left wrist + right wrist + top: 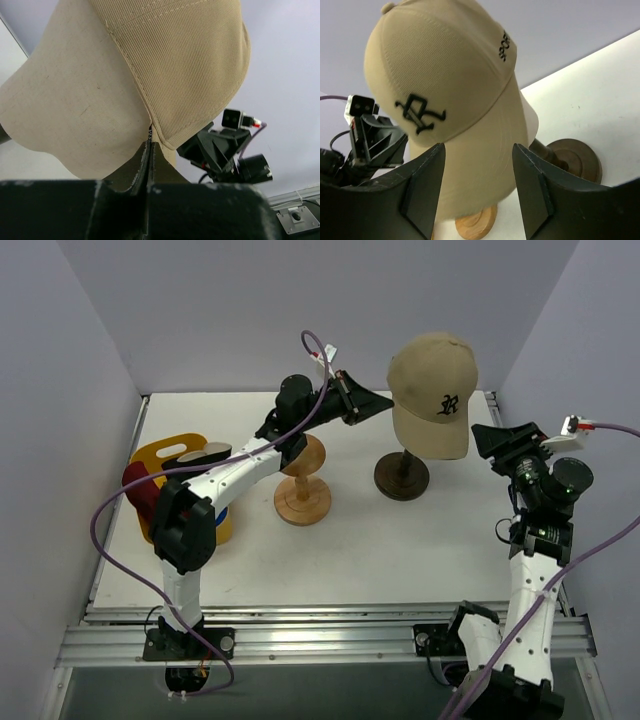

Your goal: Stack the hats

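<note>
The tan baseball cap [430, 390] with a dark logo sits on a cream mannequin head on a dark wooden base [402, 478]. My left gripper [388, 400] is at the cap's left lower edge. In the left wrist view its jaws [150, 144] are shut, with the cap's [175, 65] small black tag pinched between the tips. My right gripper [483, 437] is open just right of the brim. The right wrist view [478, 146] shows the cap [445, 75] and its brim between the open fingers, not touching them. A dark red bucket hat [140, 488] lies at the left. A bit of blue, perhaps the blue cap, shows in the yellow tray.
A yellow tray [165, 450] at the left holds the red hat and a dark item [205, 452], perhaps the black hat. A light wooden mushroom stand [303, 495] stands under my left arm and shows in the right wrist view [475, 222]. Grey walls enclose the table.
</note>
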`<action>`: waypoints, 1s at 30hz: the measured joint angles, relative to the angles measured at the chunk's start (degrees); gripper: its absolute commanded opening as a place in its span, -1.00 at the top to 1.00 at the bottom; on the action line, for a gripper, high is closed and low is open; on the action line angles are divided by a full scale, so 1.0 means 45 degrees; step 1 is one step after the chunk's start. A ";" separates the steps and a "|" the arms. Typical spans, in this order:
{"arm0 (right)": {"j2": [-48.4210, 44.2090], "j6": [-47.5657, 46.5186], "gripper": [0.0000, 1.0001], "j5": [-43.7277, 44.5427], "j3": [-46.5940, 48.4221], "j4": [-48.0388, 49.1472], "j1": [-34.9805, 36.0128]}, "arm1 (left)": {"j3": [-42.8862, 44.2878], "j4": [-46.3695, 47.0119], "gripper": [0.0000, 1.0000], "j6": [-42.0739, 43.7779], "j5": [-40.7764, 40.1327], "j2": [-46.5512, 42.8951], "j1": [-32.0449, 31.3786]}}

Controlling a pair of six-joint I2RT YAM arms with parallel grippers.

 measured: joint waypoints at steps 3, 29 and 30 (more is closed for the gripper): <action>0.1326 0.0117 -0.12 -0.0442 0.0194 0.1248 0.0000 | -0.0010 -0.0010 0.45 0.0189 0.0282 -0.0005 0.0073; 0.4391 0.1035 -0.25 -0.5139 -0.0214 0.6251 -0.1282 | -0.2846 -0.1137 -0.31 0.2914 -0.1574 -0.1681 -0.1763; 0.4391 0.1030 -0.25 -0.5163 -0.0219 0.6251 -0.1282 | -0.2977 -0.0782 -0.30 0.2759 -0.1564 -0.1617 -0.1763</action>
